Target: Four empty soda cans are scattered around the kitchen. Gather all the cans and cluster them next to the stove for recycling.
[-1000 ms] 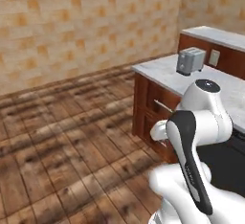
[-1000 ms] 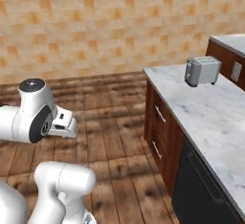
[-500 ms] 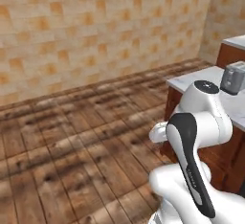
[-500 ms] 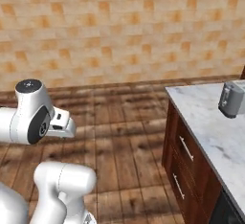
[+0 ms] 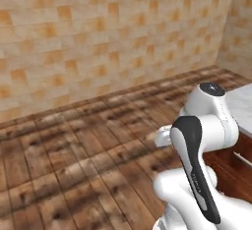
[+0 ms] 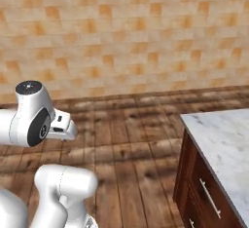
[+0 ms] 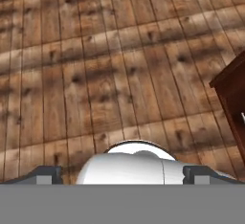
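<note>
The soda cans and the stove are out of view. My gripper [image 7: 123, 174] points down at bare wooden floor [image 7: 110, 65]; its two dark fingertips [image 7: 48, 173] stand far apart at the bottom of the hand view, open, with nothing between them. In the base views my arm is folded close to the base, with the hand [image 6: 61, 127] held high over the floor.
A marble-topped counter [image 6: 219, 134] on dark wood cabinets with a drawer handle [image 6: 210, 198] stands at the right; its edge [image 5: 243, 106] also shows at the right of the left base view. A cabinet corner [image 7: 234, 94] shows near the hand. A tiled wall [image 5: 108, 32] rises behind open floor.
The whole picture has shifted as the base turned left: the counter slid to the right and the toaster on it left the frame. The arm kept its folded pose.
</note>
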### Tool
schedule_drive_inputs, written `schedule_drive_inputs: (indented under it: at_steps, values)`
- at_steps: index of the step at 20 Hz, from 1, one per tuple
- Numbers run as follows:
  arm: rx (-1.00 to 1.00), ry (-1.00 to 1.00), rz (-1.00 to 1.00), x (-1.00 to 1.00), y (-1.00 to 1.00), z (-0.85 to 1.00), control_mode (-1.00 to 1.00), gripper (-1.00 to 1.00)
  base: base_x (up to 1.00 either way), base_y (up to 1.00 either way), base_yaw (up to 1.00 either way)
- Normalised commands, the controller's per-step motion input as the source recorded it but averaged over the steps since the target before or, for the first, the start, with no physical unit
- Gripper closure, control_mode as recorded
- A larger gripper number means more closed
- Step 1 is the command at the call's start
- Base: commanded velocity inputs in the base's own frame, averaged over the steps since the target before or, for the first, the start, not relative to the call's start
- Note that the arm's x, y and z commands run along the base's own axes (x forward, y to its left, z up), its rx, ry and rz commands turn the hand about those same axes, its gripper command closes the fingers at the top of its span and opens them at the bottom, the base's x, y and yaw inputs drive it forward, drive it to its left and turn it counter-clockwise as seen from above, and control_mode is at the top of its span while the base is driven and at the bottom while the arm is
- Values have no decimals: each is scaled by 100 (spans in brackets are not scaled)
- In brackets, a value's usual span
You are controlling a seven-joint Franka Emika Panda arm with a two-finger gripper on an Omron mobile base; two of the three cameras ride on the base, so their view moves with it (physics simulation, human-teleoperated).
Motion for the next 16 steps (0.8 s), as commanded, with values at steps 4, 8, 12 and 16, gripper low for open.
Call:
schedule_drive_inputs:
  at_steps: [4,8,12,16]
  values:
    - [0,0,0,0,0,0,100,-100,100,0,-2]
    - [0,0,0,0,0,0,100,-100,100,-8,-6]
    - [0,0,0,0,0,0,100,-100,100,6,-3]
    - [0,0,0,0,0,0,100,-100,100,3,6]
